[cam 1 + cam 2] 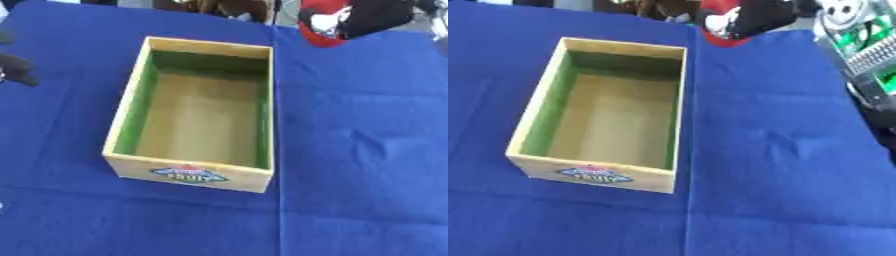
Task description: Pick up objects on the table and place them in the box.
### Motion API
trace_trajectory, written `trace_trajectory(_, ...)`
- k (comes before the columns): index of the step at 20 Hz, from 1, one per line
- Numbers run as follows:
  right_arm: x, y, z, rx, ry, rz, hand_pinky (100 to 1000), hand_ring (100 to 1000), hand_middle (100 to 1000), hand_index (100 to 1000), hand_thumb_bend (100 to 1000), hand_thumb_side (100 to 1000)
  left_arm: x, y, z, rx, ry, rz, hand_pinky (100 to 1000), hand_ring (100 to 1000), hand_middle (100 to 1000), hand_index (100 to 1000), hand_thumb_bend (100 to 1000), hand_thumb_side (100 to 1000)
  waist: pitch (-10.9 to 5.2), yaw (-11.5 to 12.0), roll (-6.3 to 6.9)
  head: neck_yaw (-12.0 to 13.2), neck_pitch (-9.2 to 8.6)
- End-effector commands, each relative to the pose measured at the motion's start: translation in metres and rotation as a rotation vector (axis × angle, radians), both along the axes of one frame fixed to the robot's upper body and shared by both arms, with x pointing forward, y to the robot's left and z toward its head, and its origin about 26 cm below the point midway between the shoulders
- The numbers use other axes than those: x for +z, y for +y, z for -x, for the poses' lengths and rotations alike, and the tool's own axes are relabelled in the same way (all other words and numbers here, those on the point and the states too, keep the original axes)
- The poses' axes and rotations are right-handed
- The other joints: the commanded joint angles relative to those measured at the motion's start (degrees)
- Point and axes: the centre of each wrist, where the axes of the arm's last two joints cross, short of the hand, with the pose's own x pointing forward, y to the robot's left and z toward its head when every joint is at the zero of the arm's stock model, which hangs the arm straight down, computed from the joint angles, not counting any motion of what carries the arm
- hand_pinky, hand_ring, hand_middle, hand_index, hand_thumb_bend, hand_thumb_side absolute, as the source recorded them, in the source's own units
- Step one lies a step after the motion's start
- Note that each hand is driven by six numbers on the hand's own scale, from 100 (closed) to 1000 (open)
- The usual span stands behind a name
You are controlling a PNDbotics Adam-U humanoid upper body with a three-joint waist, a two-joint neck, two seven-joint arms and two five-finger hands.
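Wooden box [123, 112] on blue cloth [359, 150], interior bare (green walls). We see right hand [372, 17] far right, wrapped round red object [317, 33]; left hand [17, 67] fingers unreadable.

The box [198, 172] looks like pale, matt wood with green inner walls. A blue cloth [367, 150], matt and slightly creased, covers the counter.
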Motion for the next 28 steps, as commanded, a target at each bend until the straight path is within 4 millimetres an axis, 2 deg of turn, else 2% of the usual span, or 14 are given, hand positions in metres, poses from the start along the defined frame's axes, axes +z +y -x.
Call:
trace_trajectory(1, 0.007, 0.011, -0.009, -0.011, -0.037, -0.003, 251, 464, 521, 502, 100, 200, 0.007, -0.001, 0.003, -0.010, -0.028, -0.014, 491, 552, 646, 853, 100, 908, -1.76, 0.3, 0.21, -0.6, -0.33)
trace_trajectory(2, 0.006, 0.016, -0.012, -0.004, -0.037, -0.010, 250, 464, 521, 502, 100, 171, 0.007, -0.001, 0.003, -0.011, -0.028, -0.013, 491, 552, 646, 853, 100, 908, -1.77, 0.5, 0.21, -0.7, -0.37)
trace_trajectory(6, -0.001, 0.037, -0.026, -0.005, -0.047, -0.007, 249, 464, 520, 501, 100, 161, 0.007, -0.002, 0.003, -0.017, -0.031, -0.010, 491, 551, 646, 853, 100, 909, -1.76, 1.0, 0.20, -1.2, -0.43)
trace_trajectory(14, -0.032, 0.076, -0.048, -0.004, -0.023, 0.027, 246, 463, 517, 497, 100, 140, 0.009, -0.004, 0.002, -0.030, -0.045, -0.001, 492, 552, 646, 852, 100, 909, -1.69, 1.6, 0.26, -1.7, -0.61)
trace_trajectory(20, -0.062, 0.089, -0.064, -0.026, 0.030, 0.046, 245, 464, 515, 495, 100, 132, 0.011, -0.006, 0.002, -0.039, -0.059, 0.006, 492, 552, 646, 851, 100, 908, -1.37, 1.9, 0.03, -2.0, -0.87)
trace_trajectory(28, -0.091, 0.100, -0.074, -0.012, 0.081, 0.097, 246, 465, 516, 497, 100, 128, 0.014, -0.007, 0.001, -0.049, -0.081, 0.010, 492, 551, 643, 849, 100, 906, -1.08, 2.3, -0.14, -2.2, -1.15)
